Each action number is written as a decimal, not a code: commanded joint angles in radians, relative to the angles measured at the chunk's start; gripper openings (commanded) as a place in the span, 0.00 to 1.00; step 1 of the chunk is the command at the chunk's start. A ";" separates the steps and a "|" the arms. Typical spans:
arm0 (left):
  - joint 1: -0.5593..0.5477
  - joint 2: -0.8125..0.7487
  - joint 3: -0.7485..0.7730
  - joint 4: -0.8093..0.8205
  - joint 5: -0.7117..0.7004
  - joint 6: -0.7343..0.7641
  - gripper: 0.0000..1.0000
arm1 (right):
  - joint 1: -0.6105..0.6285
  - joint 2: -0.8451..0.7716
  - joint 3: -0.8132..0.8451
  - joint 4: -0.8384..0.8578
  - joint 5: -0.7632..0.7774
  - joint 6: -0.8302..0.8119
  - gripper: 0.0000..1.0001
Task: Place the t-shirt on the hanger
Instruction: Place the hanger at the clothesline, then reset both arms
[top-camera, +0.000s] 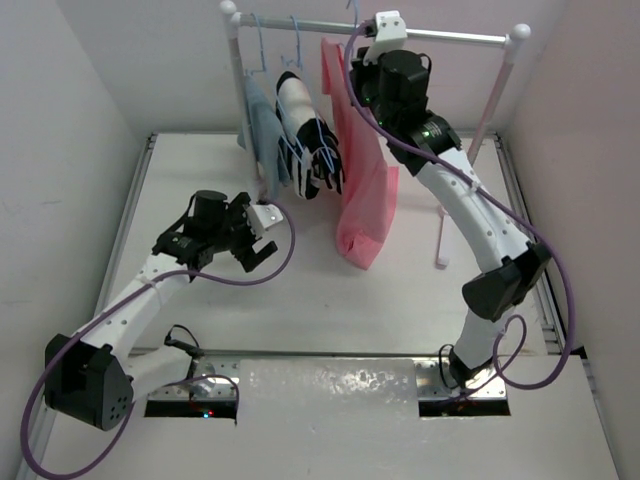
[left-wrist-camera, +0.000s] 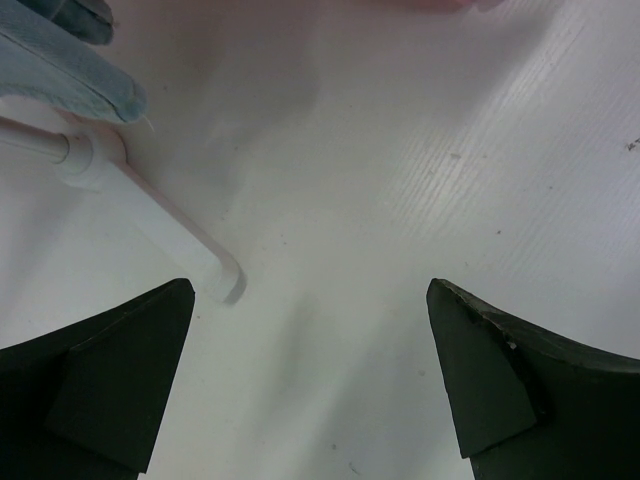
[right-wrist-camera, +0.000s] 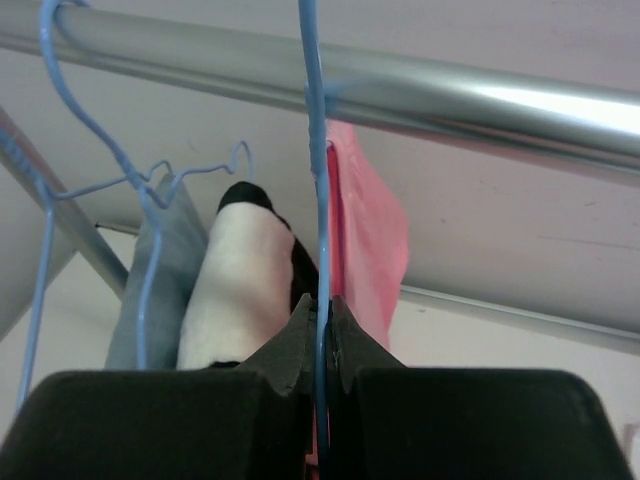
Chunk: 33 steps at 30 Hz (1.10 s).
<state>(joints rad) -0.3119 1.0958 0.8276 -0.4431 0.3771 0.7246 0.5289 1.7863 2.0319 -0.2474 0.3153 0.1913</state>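
Observation:
The salmon-pink t-shirt (top-camera: 365, 190) hangs from the clothes rail, its hem close to the table. In the right wrist view the t-shirt (right-wrist-camera: 365, 230) drops just behind the hanger. The light-blue hanger (right-wrist-camera: 318, 190) shows there as a thin upright wire rising past the rail; in the top view it is almost wholly hidden by the shirt and arm. My right gripper (top-camera: 378, 40) is up at the rail, and in its own view the gripper (right-wrist-camera: 320, 300) is shut on the hanger wire. My left gripper (top-camera: 255, 252) hovers low over the table, left of the shirt, open and empty (left-wrist-camera: 310, 288).
The metal rail (top-camera: 430, 36) on white posts also carries a pale blue-grey garment (top-camera: 265, 130) and a black-and-white garment (top-camera: 305, 135) on other blue hangers (right-wrist-camera: 70, 100). The rack's white foot (left-wrist-camera: 150, 215) lies just ahead of my left fingers. Another foot (top-camera: 441, 240) stands right of the shirt.

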 joint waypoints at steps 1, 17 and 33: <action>0.016 -0.033 -0.010 0.044 -0.003 -0.011 1.00 | 0.029 0.019 0.054 0.100 0.031 0.002 0.00; 0.020 -0.043 -0.022 0.046 0.002 -0.014 1.00 | 0.034 -0.097 -0.229 0.120 0.002 0.004 0.50; 0.030 -0.060 -0.036 0.079 -0.009 -0.094 1.00 | 0.025 -0.589 -0.582 0.011 0.074 -0.045 0.99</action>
<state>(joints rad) -0.3000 1.0725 0.8036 -0.4259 0.3752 0.6884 0.5655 1.2900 1.5333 -0.1997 0.2855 0.1684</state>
